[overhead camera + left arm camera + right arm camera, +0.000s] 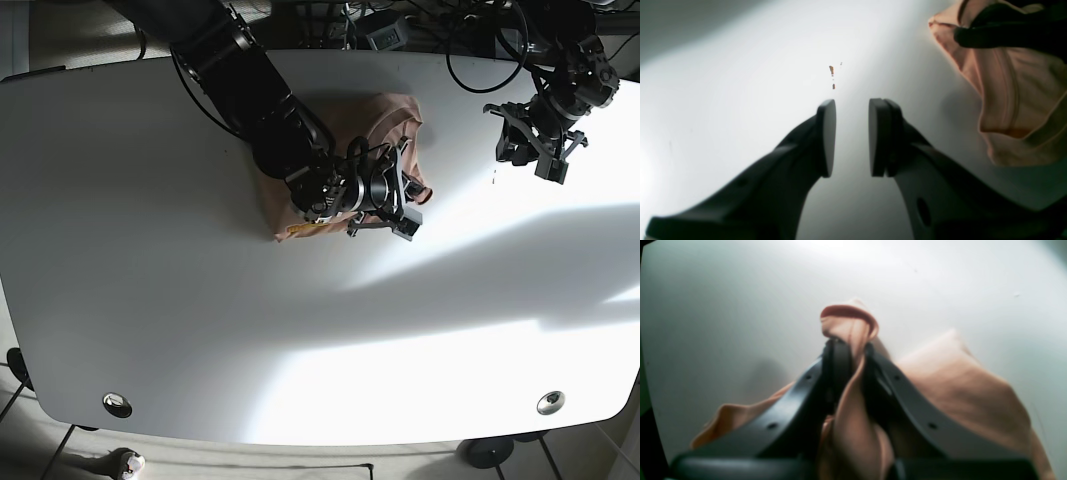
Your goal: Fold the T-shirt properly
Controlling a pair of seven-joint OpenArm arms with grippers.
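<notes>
A: Why is the right pincer [849, 350] clamped on the shirt [853, 426]?
B: Likely to carry a bunched edge over for a fold; the soft peach cloth lies crumpled mid-table [200, 330].
A: And the left pincer [852, 136]?
B: Pads apart, empty, hovering over bare white table to the shirt's left.
</notes>
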